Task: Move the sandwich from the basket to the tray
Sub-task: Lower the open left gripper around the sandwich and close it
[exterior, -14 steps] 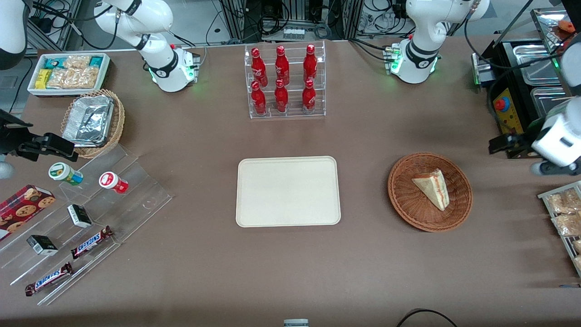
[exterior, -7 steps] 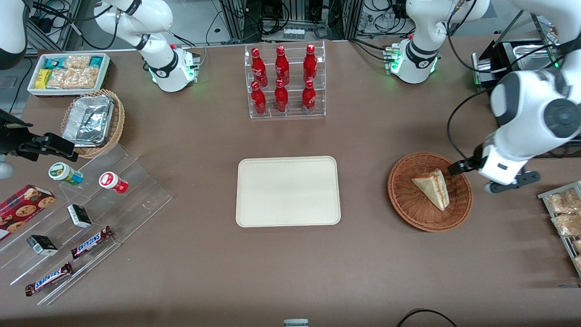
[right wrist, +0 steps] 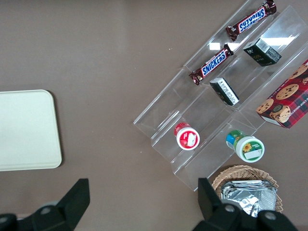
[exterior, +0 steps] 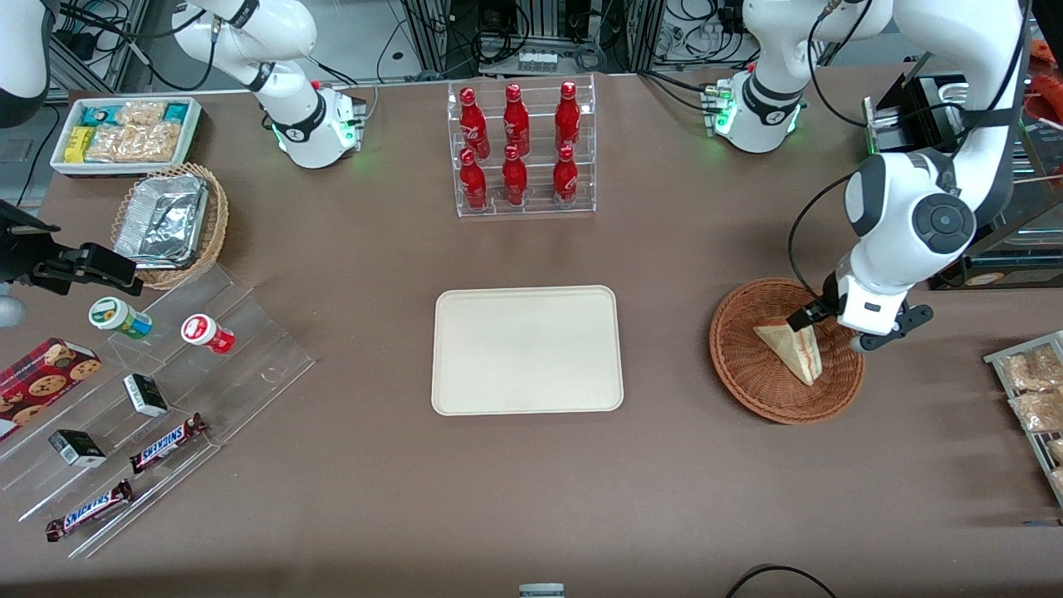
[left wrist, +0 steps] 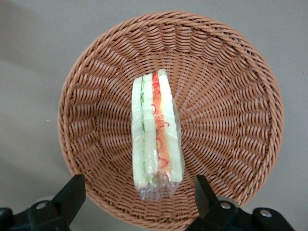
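The sandwich (exterior: 793, 350), a wrapped white wedge with red and green filling, lies in the reddish-brown wicker basket (exterior: 739, 365). The cream tray (exterior: 526, 349) sits bare mid-table, beside the basket toward the parked arm's end. My left gripper (exterior: 824, 325) hangs open just above the basket, over the sandwich's end farther from the front camera. In the left wrist view the sandwich (left wrist: 156, 130) rests on its side in the basket (left wrist: 77, 86). The black fingers (left wrist: 72, 195) of the gripper (left wrist: 138, 192) stand wide apart, one on each side of its wrapped end, touching nothing.
A clear rack of red bottles (exterior: 521, 149) stands farther back than the tray. A stepped acrylic stand with snacks (exterior: 166, 390), a tan basket holding foil (exterior: 170, 220) and a white bin (exterior: 124, 133) lie toward the parked arm's end. A wire rack of packets (exterior: 1034, 390) sits near the basket.
The left arm has swung in from the working arm's end of the table, and its gripper has come over the basket, above the sandwich. The sandwich and basket have not moved.
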`<state>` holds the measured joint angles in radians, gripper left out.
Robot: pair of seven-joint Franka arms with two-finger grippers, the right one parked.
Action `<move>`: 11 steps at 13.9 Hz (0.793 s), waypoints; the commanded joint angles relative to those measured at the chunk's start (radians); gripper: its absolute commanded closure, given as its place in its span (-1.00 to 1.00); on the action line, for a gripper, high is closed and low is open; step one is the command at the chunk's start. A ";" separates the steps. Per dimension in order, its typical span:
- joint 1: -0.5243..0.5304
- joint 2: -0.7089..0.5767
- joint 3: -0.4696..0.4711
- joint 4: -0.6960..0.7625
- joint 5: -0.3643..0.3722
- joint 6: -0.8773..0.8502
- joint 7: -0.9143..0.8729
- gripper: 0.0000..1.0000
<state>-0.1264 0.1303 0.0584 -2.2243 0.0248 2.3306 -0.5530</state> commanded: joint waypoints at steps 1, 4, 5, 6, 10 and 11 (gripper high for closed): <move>-0.007 0.025 0.000 -0.009 0.021 0.049 -0.045 -1.00; -0.009 0.064 0.001 -0.017 0.029 0.075 -0.054 -1.00; -0.009 0.075 0.000 -0.018 0.036 0.084 -0.057 -1.00; -0.009 0.077 0.000 -0.024 0.037 0.093 -0.061 -1.00; -0.038 0.106 0.001 -0.024 0.037 0.137 -0.105 -0.98; -0.039 0.112 0.001 -0.023 0.035 0.142 -0.116 -0.90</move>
<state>-0.1498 0.2327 0.0543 -2.2390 0.0379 2.4386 -0.6200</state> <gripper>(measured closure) 0.009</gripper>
